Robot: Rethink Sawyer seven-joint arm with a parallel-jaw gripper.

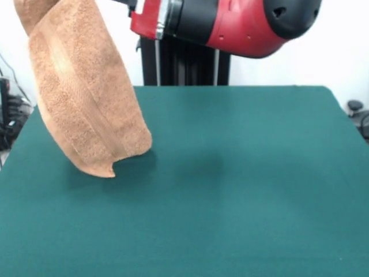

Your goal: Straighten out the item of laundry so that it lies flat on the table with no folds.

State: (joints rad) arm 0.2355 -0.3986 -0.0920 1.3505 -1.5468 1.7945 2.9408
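Note:
The orange-tan towel (81, 98) hangs in the air at the left, twisted and curled lengthways, and its top runs out of the picture at the upper left corner. Its lower end, with a ribbed band, reaches down to the green table (242, 190) near the left side. I cannot tell whether it touches the cloth or hangs just above it. A shadow lies under it. The gripper's fingertips are above the top edge and do not show. The gripper's body and a red and black arm link (230, 23) are in view at the top.
The black pedestal (184, 63) stands behind the table's far edge. Cables and dark gear lie off the table at the left edge (8, 109) and right edge (357, 112).

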